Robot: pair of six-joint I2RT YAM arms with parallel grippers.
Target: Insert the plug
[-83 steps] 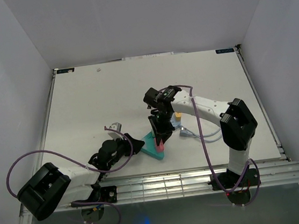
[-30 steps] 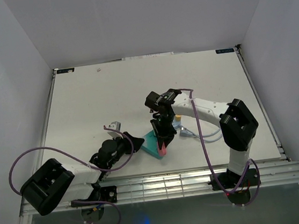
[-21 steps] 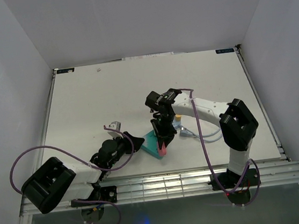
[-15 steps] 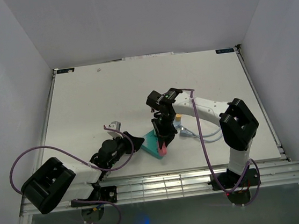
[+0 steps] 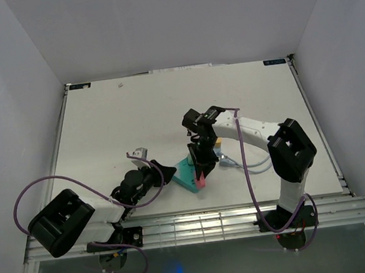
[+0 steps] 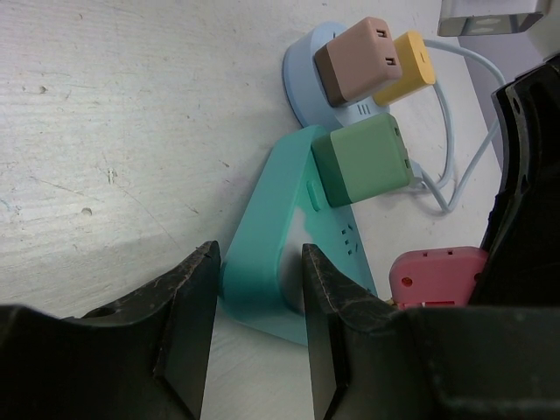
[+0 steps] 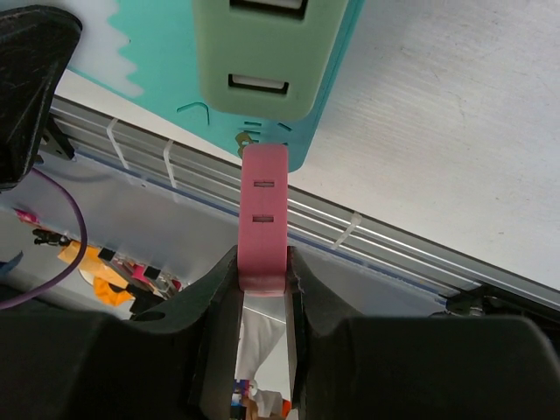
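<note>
My right gripper (image 7: 262, 282) pinches the pink plug (image 7: 263, 219) upright over the near end of the teal power strip (image 6: 267, 232), just beside the green plug (image 6: 363, 162) already seated there. I cannot tell whether its prongs are in. My left gripper (image 6: 258, 302) clamps the strip's narrow end from both sides. The table's near rail (image 7: 394, 254) runs close by. A blue hub (image 6: 302, 74) and white cable (image 6: 446, 166) crowd the far end of the strip, while bare table (image 6: 131, 105) lies open along its other side.

Prongs of pink plug (image 7: 263, 219) hidden (wrist views).
</note>
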